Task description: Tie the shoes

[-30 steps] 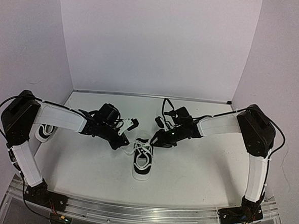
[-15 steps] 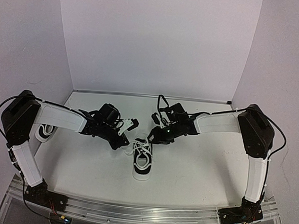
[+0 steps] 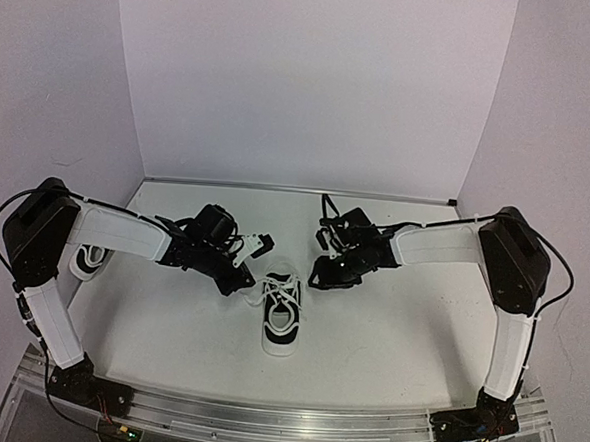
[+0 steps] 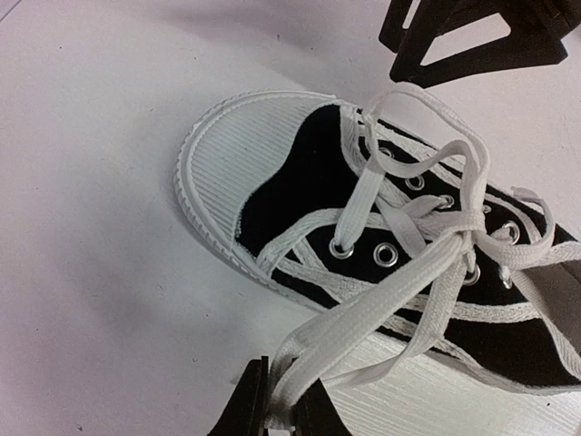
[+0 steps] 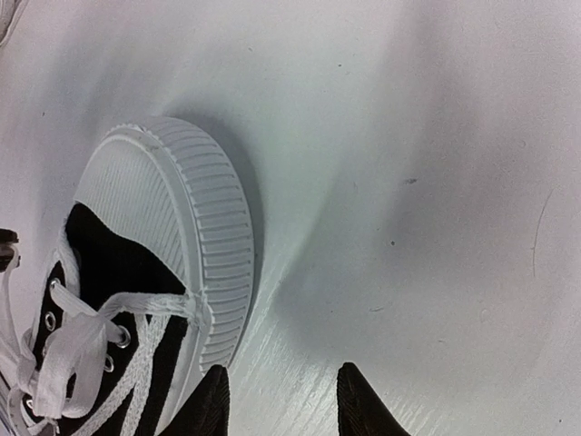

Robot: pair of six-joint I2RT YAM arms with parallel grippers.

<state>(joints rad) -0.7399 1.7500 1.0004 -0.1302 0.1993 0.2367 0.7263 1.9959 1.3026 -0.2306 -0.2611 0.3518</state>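
One black-and-white sneaker (image 3: 280, 314) lies mid-table with its toe towards the back, white laces crossed over it. It also shows in the left wrist view (image 4: 381, 254) and the right wrist view (image 5: 136, 282). My left gripper (image 4: 283, 413) is shut on a loop of white lace (image 4: 363, 318) just left of the shoe. My right gripper (image 5: 283, 395) is open and empty over the table, just right of the shoe's toe. The second sneaker (image 3: 90, 259) lies at the far left, partly hidden behind my left arm.
White walls close the table at the back and both sides. My right gripper's black fingers (image 4: 472, 36) show at the top of the left wrist view, beyond the shoe. The table's front edge is a metal rail (image 3: 283, 421).
My right gripper has pulled back to the right, away from the shoe's toe and laces, and is open. My left gripper has held still on the lace.
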